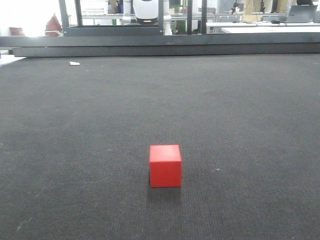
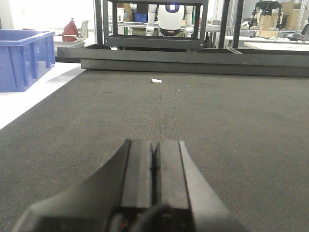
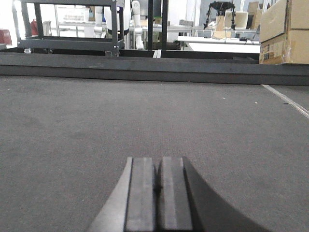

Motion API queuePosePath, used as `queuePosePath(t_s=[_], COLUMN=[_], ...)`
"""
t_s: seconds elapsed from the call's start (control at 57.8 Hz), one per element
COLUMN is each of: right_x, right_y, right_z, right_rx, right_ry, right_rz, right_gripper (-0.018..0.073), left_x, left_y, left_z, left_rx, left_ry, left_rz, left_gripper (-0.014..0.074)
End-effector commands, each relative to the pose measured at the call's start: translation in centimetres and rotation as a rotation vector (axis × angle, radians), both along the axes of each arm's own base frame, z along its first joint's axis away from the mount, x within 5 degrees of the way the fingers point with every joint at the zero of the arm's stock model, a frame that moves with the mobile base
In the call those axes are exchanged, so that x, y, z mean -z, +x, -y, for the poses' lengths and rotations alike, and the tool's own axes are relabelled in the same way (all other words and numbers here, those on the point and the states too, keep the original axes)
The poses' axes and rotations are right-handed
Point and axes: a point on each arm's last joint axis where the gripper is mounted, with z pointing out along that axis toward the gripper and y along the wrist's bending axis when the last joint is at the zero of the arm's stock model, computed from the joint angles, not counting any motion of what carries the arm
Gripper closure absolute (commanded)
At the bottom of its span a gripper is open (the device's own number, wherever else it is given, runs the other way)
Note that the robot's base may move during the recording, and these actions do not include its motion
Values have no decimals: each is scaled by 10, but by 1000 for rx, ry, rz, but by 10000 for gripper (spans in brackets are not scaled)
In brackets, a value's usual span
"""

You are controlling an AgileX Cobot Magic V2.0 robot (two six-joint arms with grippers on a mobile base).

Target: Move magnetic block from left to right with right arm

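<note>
Right tool (image 3: 155,193) rests with fingers pressed together, left tool (image 2: 153,179) likewise. The magnetic block (image 1: 165,165) sits free on the table (image 1: 250,125), a white scrap (image 1: 74,63) far behind it. Approaching unopened would likely shove the block aside.

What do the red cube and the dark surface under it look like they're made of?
The red cube: likely plastic or painted foam; matte, smooth faces, no glare, so hard to say which. The dark surface: looks like low-pile carpet or woven mat; fine ribbed weave, no shine.
</note>
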Motion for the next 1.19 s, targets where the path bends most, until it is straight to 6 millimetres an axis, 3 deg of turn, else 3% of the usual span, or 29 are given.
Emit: queuePosePath(t_s=[0.0,0.173,0.328,0.674,0.847,0.951,1.106,1.176], right_x=[-28,-53,-65,-47,-49,-51,-46,-43], right_y=[-1,11,35,101,125,138,156,162], right_z=[0,0,1,1,-14,-29,-56,-70], right_rx=[5,-3,-8,-11,-49,-96,-142,-148], right_ry=[-8,-10,-6,62,146,155,199,222], right_rz=[19,-151,-281,-678,-806,-860,-971,-1045], right_gripper=[505,505,505,505,491,368,-30,-81], left_x=[-5,-5,-5,-5,-5,-5,-5,-5], left_y=[-1,-1,-1,-1,-1,-1,-1,-1], left_z=[0,0,0,0,0,0,0,0], left_rx=[1,1,1,1,1,1,1,1], left_ry=[-19,-19,-19,-19,-19,-19,-19,-19], left_rz=[87,87,87,87,87,87,87,87], left_gripper=[713,713,713,713,713,713,713,713])
